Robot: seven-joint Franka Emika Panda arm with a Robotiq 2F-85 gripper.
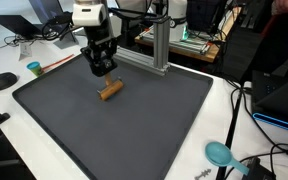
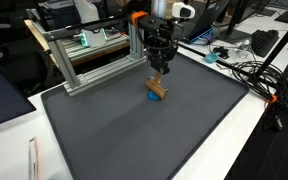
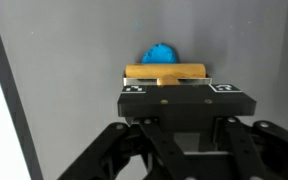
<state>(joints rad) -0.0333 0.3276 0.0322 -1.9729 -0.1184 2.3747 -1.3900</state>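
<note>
My gripper [image 1: 105, 72] [image 2: 161, 73] hangs low over the far middle of a dark grey mat [image 1: 134, 130] [image 2: 134, 140]. Just beneath it is a short wooden bar [image 1: 110, 90] [image 2: 159, 88] [image 3: 164, 72] with a blue lump [image 2: 156, 97] [image 3: 161, 53] on the mat beside it. In the wrist view the bar lies square across the gripper's black body, and a short wooden stub runs from its middle back between the jaws, which are partly closed on it. The fingertips themselves are hidden behind the body there.
An aluminium frame [image 1: 159, 50] [image 2: 94, 55] stands at the mat's far edge, close behind the arm. A teal scoop [image 1: 219, 153] and cables [image 2: 254, 75] lie on the white table beside the mat. A small teal cup [image 1: 33, 68] and a black mouse [image 1: 2, 80] sit off another side.
</note>
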